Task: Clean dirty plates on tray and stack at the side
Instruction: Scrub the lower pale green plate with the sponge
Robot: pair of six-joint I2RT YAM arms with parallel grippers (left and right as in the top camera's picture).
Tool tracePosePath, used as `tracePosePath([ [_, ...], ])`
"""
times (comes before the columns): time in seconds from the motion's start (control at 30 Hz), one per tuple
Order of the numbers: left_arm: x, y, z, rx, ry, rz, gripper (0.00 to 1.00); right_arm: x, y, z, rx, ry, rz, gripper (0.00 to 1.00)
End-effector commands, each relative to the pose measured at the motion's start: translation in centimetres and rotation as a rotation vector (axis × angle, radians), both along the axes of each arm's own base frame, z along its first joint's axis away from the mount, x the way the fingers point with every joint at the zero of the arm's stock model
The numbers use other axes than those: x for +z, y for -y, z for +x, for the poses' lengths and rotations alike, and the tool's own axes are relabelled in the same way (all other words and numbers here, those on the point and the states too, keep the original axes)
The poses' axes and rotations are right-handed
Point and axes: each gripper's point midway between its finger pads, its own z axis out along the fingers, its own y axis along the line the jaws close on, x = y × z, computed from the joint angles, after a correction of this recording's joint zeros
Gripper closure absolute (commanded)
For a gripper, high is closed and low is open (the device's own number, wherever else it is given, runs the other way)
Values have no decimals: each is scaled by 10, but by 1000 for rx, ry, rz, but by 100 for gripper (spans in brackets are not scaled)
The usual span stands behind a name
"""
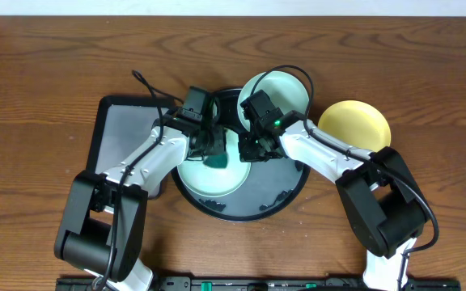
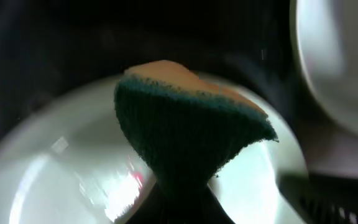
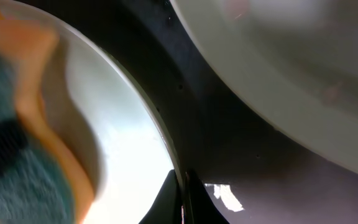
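Observation:
A pale mint plate lies on the left half of the round black tray. My left gripper is shut on a teal and orange sponge and presses it on this plate. My right gripper is shut on the plate's right rim. A second mint plate rests on the tray's far edge and also shows in the right wrist view. A pale yellow plate sits on the table to the right of the tray.
A grey rectangular tray with a black rim lies to the left of the black tray, under my left arm. Wooden table surrounds everything.

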Motion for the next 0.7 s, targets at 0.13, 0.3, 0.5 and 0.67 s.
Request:
tracePosePath([
  [0.13, -1, -58, 25, 114, 131, 327, 93, -5, 2, 7, -15, 2, -8, 99],
  [0.3, -14, -63, -3, 88, 7, 351, 93, -5, 2, 7, -15, 3, -7, 99],
  [0.5, -24, -38, -55, -86, -214, 208, 93, -5, 2, 7, -15, 3, -7, 99],
  [0.67, -15, 6, -73, -368, -228, -25, 93, -5, 2, 7, -15, 3, -7, 99],
])
